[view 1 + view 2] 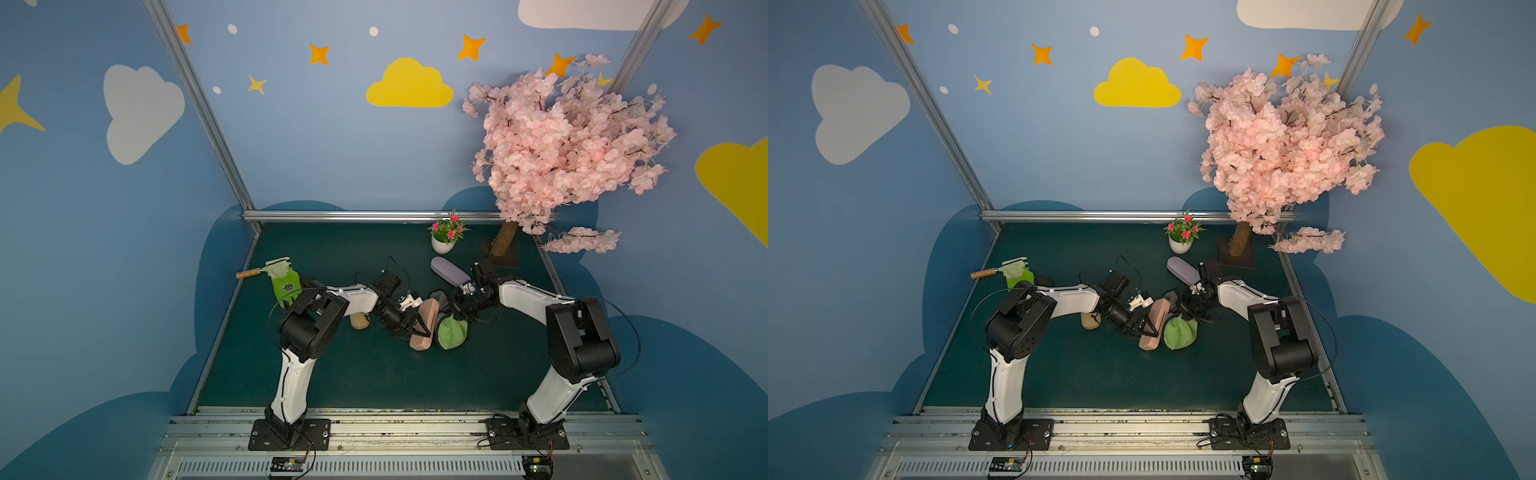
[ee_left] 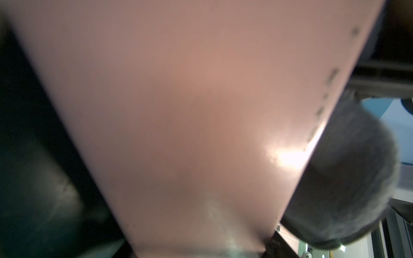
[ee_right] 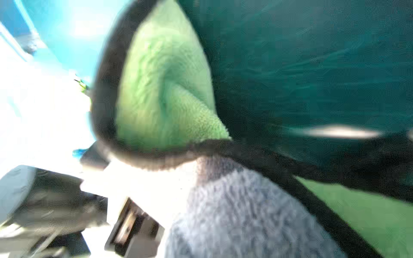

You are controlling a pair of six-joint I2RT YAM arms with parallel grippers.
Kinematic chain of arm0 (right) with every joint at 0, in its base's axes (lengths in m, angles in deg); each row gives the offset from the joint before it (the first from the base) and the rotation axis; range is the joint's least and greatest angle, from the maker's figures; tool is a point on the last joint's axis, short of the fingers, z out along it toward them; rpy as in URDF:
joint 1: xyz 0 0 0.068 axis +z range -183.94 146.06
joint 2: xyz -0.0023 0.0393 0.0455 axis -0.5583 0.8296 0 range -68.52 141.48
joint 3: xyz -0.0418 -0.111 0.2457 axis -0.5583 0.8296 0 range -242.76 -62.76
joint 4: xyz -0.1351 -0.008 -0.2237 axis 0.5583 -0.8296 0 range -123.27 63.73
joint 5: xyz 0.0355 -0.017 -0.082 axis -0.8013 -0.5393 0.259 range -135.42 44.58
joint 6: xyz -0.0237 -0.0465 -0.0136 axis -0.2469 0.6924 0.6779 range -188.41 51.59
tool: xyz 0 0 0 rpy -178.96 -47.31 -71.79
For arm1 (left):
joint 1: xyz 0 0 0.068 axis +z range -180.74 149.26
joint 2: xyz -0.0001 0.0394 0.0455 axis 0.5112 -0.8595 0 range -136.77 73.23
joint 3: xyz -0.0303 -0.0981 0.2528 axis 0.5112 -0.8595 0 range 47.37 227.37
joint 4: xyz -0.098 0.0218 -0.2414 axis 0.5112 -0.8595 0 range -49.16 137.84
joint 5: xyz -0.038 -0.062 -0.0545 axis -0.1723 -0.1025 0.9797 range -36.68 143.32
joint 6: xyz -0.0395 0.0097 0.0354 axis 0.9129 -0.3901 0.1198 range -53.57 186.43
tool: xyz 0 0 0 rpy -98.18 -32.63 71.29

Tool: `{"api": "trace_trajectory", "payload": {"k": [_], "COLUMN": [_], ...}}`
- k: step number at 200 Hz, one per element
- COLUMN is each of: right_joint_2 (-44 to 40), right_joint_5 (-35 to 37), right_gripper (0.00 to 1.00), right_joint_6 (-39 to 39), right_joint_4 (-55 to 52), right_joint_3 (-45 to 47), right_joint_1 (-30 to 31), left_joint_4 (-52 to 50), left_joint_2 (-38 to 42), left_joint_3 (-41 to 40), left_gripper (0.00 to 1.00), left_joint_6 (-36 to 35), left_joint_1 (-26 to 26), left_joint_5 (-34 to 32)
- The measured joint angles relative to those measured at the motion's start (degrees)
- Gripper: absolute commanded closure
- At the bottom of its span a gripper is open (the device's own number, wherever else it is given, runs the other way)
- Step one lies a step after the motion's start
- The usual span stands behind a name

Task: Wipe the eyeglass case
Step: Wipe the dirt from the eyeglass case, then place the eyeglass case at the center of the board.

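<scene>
Gripping pink eyeglass case (image 1: 428, 311) across left pincer (image 1: 419, 329) — long axis near-to-far; pinching green cloth (image 1: 452, 334) in closed right pincer (image 1: 456, 311), against case's right side.

A pink blossom tree (image 1: 569, 141) stands at the far right corner of the dark green mat (image 1: 374, 374), its crown spread against the blue wall. Just left of its trunk sits a small white pot of pink flowers (image 1: 442, 244). A little nearer lies a lilac oblong case (image 1: 448, 269), set at a slant. At the left edge, a wooden-handled brush (image 1: 249, 274) overlaps a green glove (image 1: 284, 286). A cork-coloured stub (image 1: 359, 321) stands left of centre.
</scene>
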Motion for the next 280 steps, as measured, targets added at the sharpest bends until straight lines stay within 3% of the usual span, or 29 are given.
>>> {"api": "trace_trajectory", "payload": {"k": [37,65,90,121,153,169,179,198,217,246,280], "right_joint_2": [-0.2,-6.8,-15.9,-23.6,-26.8,-26.8,-26.9,-27.5,-28.3,-28.2,-24.3], "right_joint_5": [2.8,0.8,-1.9,-0.6,-0.6,-1.1,-1.4,-1.8,-2.1,-2.3,-3.0], "right_gripper": [1.00,1.00,1.00,1.00,1.00,1.00,1.00,1.00,1.00,1.00,1.00], "right_joint_6": [-4.7,-6.4,-2.1,7.5,11.5,11.9,11.8,11.6,11.1,10.3,7.6], "right_joint_4": [4.5,2.3,-7.8,-16.6,-20.3,-21.4,-21.5,-21.4,-21.4,-20.2,-15.1], "right_joint_3": [5.0,10.7,8.8,-3.9,-7.4,-6.9,-6.3,-4.9,-3.6,-2.9,-2.0], "right_joint_1": [8.9,13.0,8.4,-7.0,-15.7,-16.8,-17.5,-18.7,-20.2,-20.8,-16.9], "left_joint_4": [-7.6,-10.8,-13.5,-17.2,-21.5,-25.7,-28.3,-30.8,-31.7,-32.3,-32.7], "left_joint_2": [-0.1,-0.1,-0.1,-0.1,-2.3,-6.5,-9.9,-15.5,-18.5,-19.0,-19.0], "left_joint_3": [1.6,2.9,6.2,10.0,16.0,24.0,30.5,40.5,45.7,46.5,46.5], "left_gripper": [0.97,0.97,0.93,0.89,0.63,0.49,0.33,0.15,0.12,0.13,0.14], "left_joint_6": [-1.1,-1.4,-0.3,1.6,4.5,4.6,4.4,3.7,2.8,1.9,1.6], "left_joint_1": [1.0,1.1,0.4,-2.4,-5.9,-8.3,-10.1,-12.8,-14.3,-14.3,-14.2], "left_joint_5": [-0.4,-2.8,-9.0,-16.6,-23.1,-26.7,-29.1,-31.4,-31.2,-30.4,-30.0]}}
